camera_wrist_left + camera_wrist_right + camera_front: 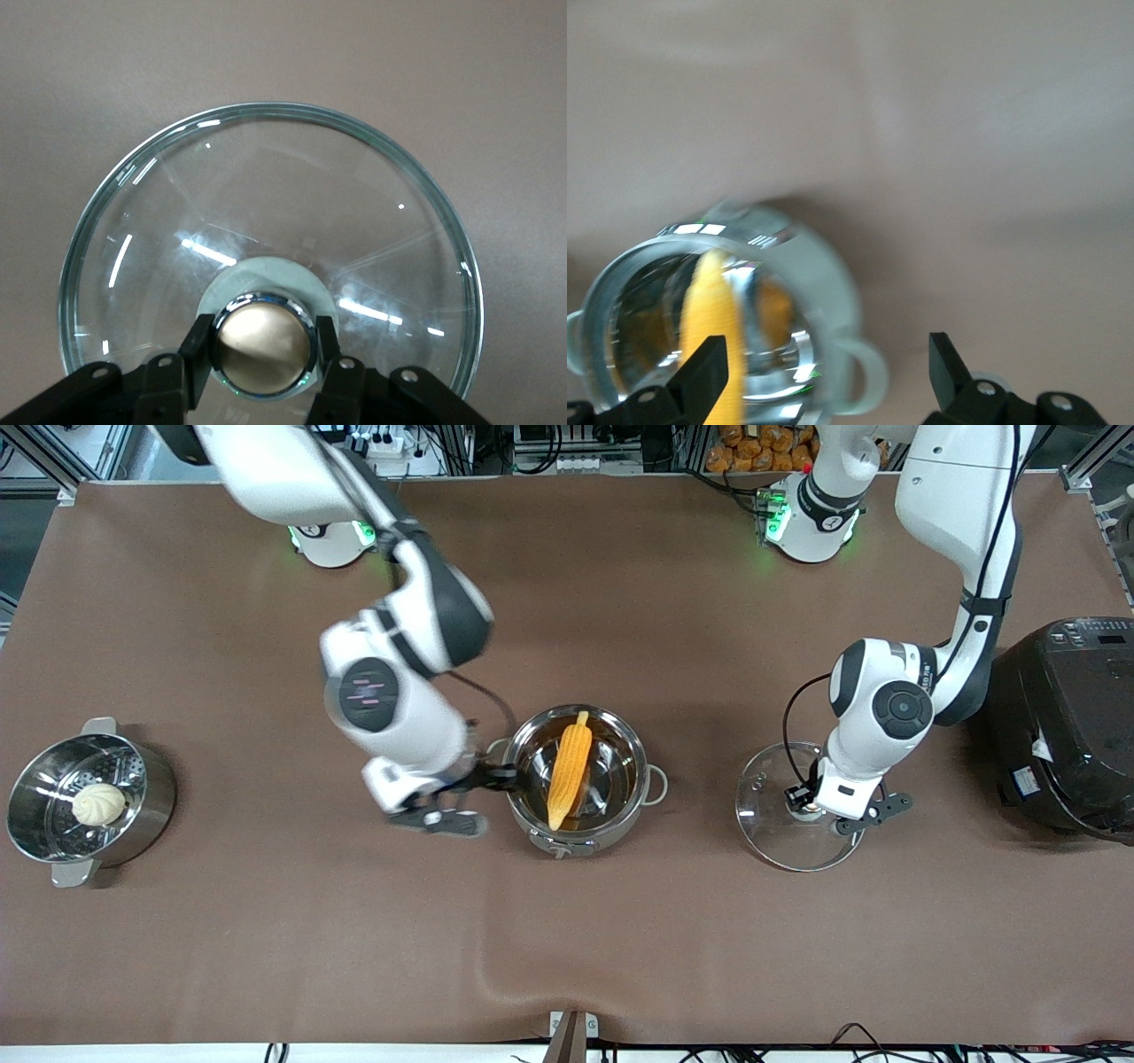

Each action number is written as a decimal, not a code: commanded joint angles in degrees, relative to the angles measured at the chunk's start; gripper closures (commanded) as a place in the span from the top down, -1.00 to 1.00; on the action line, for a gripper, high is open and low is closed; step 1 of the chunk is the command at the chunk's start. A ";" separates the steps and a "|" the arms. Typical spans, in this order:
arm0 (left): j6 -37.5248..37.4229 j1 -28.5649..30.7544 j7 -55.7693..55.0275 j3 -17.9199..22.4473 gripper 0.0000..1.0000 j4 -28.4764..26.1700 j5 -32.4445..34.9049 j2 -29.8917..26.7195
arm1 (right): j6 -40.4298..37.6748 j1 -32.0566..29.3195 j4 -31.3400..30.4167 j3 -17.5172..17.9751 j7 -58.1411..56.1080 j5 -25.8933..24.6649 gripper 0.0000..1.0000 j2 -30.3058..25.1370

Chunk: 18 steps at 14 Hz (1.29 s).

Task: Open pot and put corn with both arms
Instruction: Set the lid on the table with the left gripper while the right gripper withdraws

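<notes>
I note the steamer (89, 802) with 1 white bun (98, 804) at the right arm's end of the table. My right gripper (483, 779) hangs beside the pot (578, 779), fingers (709, 367) spread wide, holding nothing. The corn (569, 774) lies inside the open pot. My left gripper (811, 799) has its fingers (197, 347) closed against the knob (262, 345) of the glass lid (784, 819), which rests on the table (266, 939) near the black cooker (1067, 726).

No legible text, labels or numbers on anything in view.
</notes>
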 commanded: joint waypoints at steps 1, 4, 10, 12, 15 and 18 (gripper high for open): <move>0.67 -0.17 0.69 0.15 1.00 0.18 2.44 -1.14 | -3.67 -6.23 -3.99 1.10 -4.42 -6.47 1.00 -6.63; 0.14 0.62 1.65 0.15 1.00 0.27 2.71 -4.03 | -11.23 -13.78 -3.12 1.27 -4.77 -5.89 1.00 -10.06; -14.58 2.46 10.69 0.23 1.00 4.82 2.80 -15.80 | -18.27 -21.52 -3.38 0.75 -23.80 -8.34 1.00 -17.26; -22.67 2.56 13.94 0.23 1.00 7.64 2.80 -18.70 | -21.00 -23.38 -3.73 0.66 -27.27 -8.43 1.00 -19.81; -32.35 3.17 17.91 -0.03 1.00 13.08 2.80 -22.31 | -23.38 -24.53 -5.82 0.49 -27.36 -9.21 1.00 -23.94; -42.28 10.44 22.90 -6.42 1.00 20.55 2.01 -23.11 | -23.03 -26.72 -7.85 0.57 -27.88 -9.57 1.00 -26.85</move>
